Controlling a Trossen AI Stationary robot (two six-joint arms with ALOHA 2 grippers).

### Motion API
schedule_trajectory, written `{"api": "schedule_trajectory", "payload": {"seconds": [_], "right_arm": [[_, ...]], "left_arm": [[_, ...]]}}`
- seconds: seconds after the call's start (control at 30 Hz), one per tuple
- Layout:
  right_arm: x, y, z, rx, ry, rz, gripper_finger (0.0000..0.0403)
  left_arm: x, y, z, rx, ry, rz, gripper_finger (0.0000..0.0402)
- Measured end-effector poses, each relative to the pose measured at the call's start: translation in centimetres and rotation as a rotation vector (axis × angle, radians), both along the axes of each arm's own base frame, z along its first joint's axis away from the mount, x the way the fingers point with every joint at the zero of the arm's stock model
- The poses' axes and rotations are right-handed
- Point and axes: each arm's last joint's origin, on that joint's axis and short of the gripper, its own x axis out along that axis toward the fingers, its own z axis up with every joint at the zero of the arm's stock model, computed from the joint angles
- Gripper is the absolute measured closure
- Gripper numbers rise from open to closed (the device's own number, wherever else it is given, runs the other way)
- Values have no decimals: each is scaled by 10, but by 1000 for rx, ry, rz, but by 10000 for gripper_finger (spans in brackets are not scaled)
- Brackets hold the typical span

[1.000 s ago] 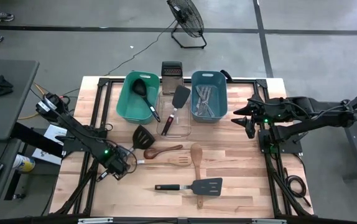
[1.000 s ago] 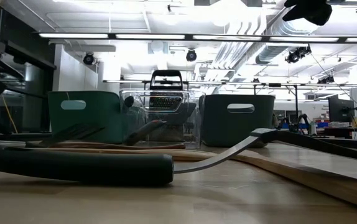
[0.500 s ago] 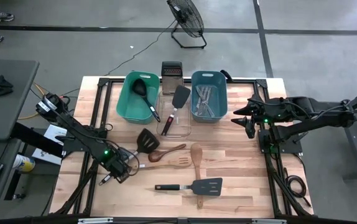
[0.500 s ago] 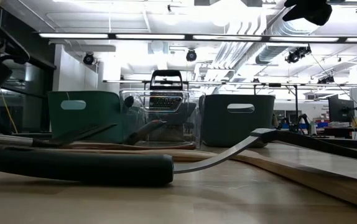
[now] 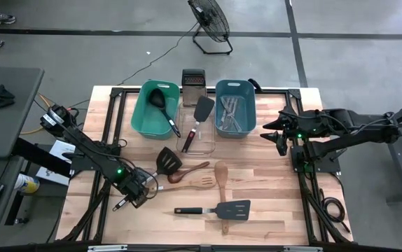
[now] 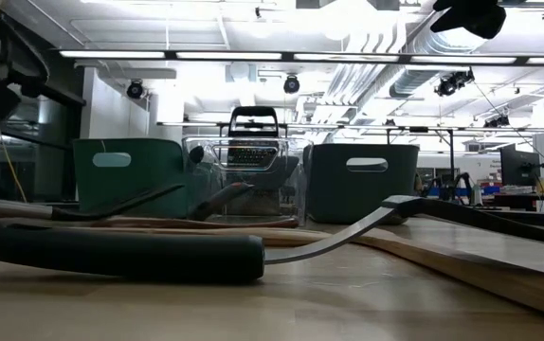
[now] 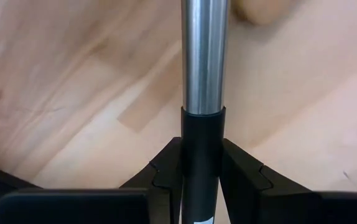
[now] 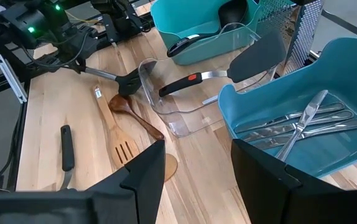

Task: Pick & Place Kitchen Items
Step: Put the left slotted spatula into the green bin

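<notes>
**Op A:** Turner (image 5: 160,166) first. Where is it?

**Op B:** Clamped in the left gripper (image 7: 202,177). Both fingers (image 7: 163,171) pinch the black grip end of its handle, and the steel shaft runs straight out ahead of the fingertips. The black slotted head hangs well beyond them, over the wooden spoon (image 5: 185,171) on the table (image 5: 271,182).

**Op A:** How will it carry?

**Op B:** My guess: light and stiff, but the hold sits at the far end of a long handle, so the head's weight could lever it round in the pads. The polished steel beyond the fingers looks slippery; the black grip is the better surface.

**Op A:** Better place to take it?

**Op B:** Farther along toward the head would balance it, though that means pinching bare metal. I'd accept the end grip and move slowly.

**Op A:** Right side?

**Op B:** The right gripper (image 5: 279,134) waits off by the table's edge, beside the blue tub (image 5: 235,108) of knives (image 8: 300,121). Its fingers stand apart with nothing between them.
</notes>
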Motion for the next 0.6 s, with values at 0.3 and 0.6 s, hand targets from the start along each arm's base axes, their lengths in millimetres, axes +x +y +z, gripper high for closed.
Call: {"api": "schedule_trajectory", "payload": {"seconds": [0.3, 0.6], "right_arm": [[0, 0, 0, 0, 0, 0, 227], [0, 0, 0, -8, 2, 5, 227]], "left_arm": [[13, -10, 37, -22, -63, -80, 326], [21, -14, 74, 36, -144, -75, 326]]}}
